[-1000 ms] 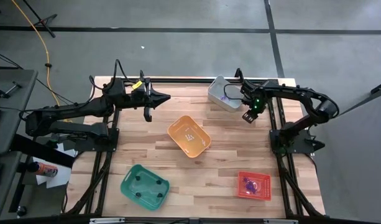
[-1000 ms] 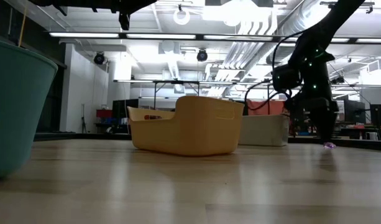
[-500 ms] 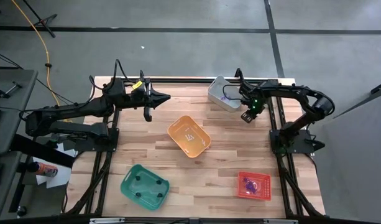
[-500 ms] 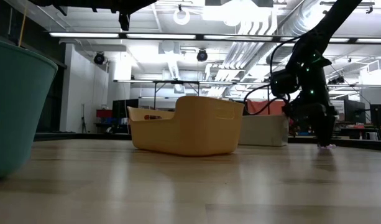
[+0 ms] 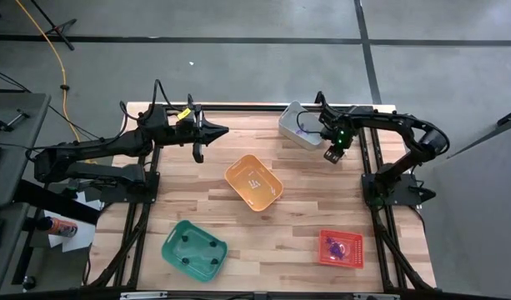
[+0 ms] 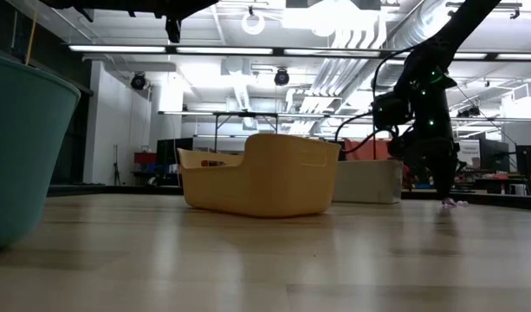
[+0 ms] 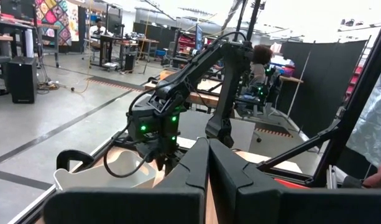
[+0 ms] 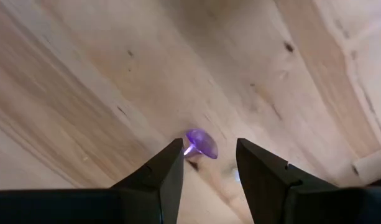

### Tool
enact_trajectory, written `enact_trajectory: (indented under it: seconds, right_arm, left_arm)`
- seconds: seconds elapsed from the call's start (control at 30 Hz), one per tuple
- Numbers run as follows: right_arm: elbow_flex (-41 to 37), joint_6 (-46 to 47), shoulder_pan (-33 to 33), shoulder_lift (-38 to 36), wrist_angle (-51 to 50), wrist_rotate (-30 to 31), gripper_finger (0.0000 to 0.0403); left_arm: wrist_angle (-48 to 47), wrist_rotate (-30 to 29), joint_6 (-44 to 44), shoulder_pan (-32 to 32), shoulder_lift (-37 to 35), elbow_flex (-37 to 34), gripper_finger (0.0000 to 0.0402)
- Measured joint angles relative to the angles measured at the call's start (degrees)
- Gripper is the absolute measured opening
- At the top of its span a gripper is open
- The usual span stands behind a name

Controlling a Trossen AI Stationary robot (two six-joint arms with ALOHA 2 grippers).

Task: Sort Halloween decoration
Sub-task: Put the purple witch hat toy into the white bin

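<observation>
Wooden table (image 5: 263,225) carries four bins: green bin (image 5: 193,249) at the near left, orange bin (image 5: 253,182) at centre, red bin (image 5: 340,248) at the near right, grey bin (image 5: 298,126) at the far right. The red bin holds purple trinkets; the green one holds dark ones.

Left gripper (image 5: 224,130) is parked high over the far left of the table, fingers closed together on nothing.

Right gripper (image 5: 332,155) points down just beside the grey bin. Its fingers (image 8: 164,174) stand a little apart, empty, with a purple trinket (image 8: 201,144) lying on the bare wood between and just past the tips. The low view shows the same trinket (image 6: 453,203) on the boards beside the gripper.

Judgement: the piece looks like light, hard, glossy plastic, a rounded cap on a short stem, so likely to skid or flip if nudged. Best pinched across the cap. Grey bin wall is near; otherwise nothing obstructs.
</observation>
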Motion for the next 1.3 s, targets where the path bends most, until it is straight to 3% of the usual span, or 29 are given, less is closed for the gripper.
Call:
enact_trajectory:
  seconds: [0.53,0.93,1.3]
  right_arm:
    - [0.13,0.43,0.02,5.05,-0.11,0.05,0.0136]
    - [0.09,1.94,0.02,5.06,-0.87,0.42,0.0028]
    - [-0.20,1.95,0.00,2.89,-2.77,0.48,0.0000]
  left_arm:
    - [0.02,0.00,-2.50,0.00,0.00,0.00,0.0000]
    - [0.02,0.00,-2.50,0.00,0.00,-0.01,0.0000]
    - [0.00,0.02,-2.48,0.00,0.00,-0.01,0.0000]
